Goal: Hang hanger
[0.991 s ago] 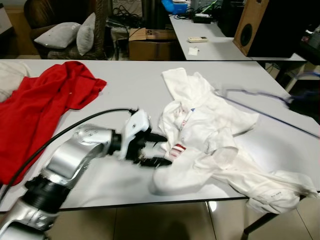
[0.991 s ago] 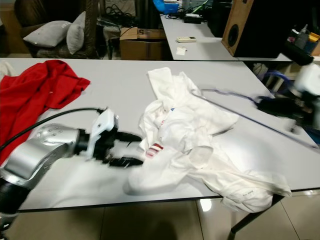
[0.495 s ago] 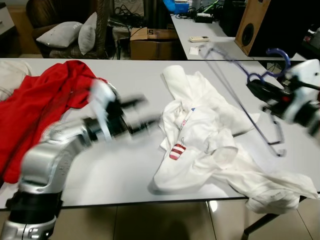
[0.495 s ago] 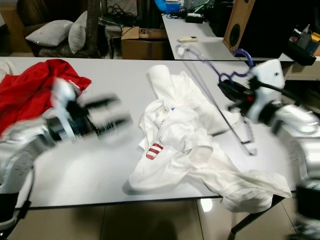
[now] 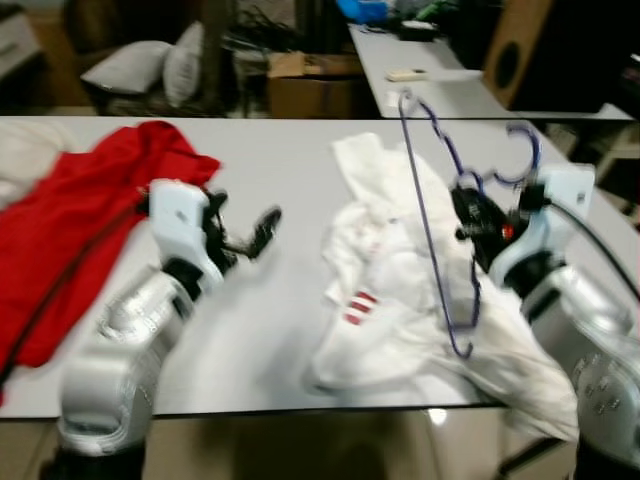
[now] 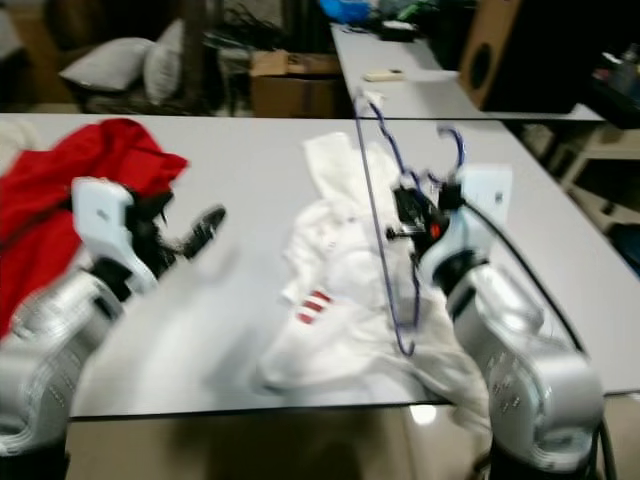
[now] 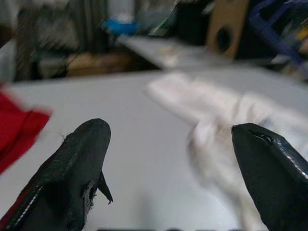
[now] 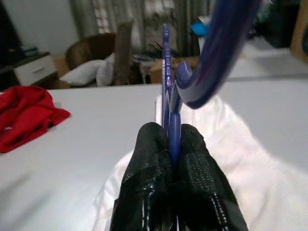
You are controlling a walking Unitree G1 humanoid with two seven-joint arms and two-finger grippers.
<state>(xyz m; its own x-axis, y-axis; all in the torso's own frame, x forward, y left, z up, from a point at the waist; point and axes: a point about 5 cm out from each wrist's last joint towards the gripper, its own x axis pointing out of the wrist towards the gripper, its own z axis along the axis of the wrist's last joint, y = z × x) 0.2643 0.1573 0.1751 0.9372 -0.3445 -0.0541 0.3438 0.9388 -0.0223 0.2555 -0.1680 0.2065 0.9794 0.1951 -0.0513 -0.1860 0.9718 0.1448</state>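
Note:
A blue wire hanger (image 5: 424,215) stands upright above the crumpled white garment (image 5: 390,300) in the middle of the grey table (image 5: 270,150). My right gripper (image 5: 468,208) holds it just below the hook. In the right wrist view the two black fingers (image 8: 144,187) are shut on the hanger's neck (image 8: 171,125), and the hook (image 8: 211,53) curves overhead. My left gripper (image 5: 250,232) hovers over bare table to the left of the white garment, open and holding nothing. In the left wrist view its fingers (image 7: 72,168) stand wide apart. The views are blurred.
A red garment (image 5: 90,220) lies on the table's left part. Behind stands a second table (image 5: 440,90) with a remote, a wooden speaker (image 5: 510,55), a cardboard box (image 5: 300,85), and a chair with grey pillows (image 5: 130,65). Tiled floor lies below the front edge.
My left gripper has drawn back from the white garment, risen and gone left. My right gripper has carried the hanger from the table's right edge to over the garment, now upright.

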